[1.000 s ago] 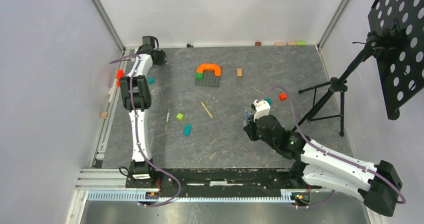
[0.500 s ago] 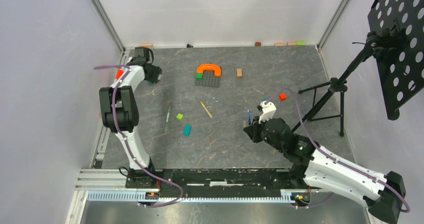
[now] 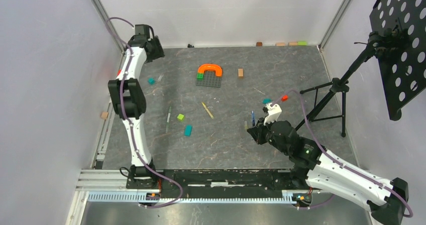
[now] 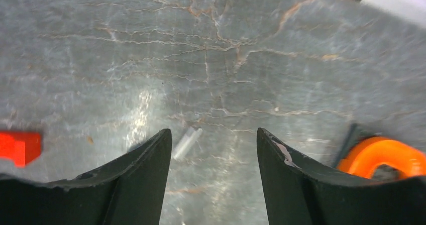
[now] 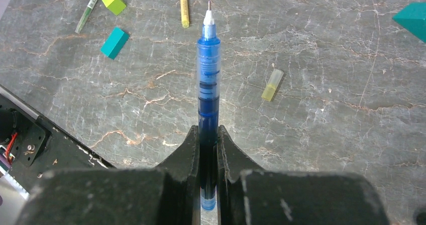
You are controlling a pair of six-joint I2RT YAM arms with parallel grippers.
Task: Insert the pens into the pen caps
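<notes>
Over the grey marbled table (image 3: 226, 139), our right claw (image 5: 208, 132) clamps the blue pen (image 5: 208, 69), tip forward. We see a tan-yellow pen (image 5: 184, 4), green pen (image 5: 89, 6), teal block (image 5: 114, 42) and yellow cap (image 5: 271, 85) lying beyond. Our left claw (image 4: 213, 132) gapes over a pale cap (image 4: 187, 142).

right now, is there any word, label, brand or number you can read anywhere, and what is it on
No text can be read in any view.
Blue pen, held in the right hand: only dark bands on the barrel, no letters.
Green pen: faint marks on the barrel, too small to read.
Yellow pen: no print can be made out.
</notes>
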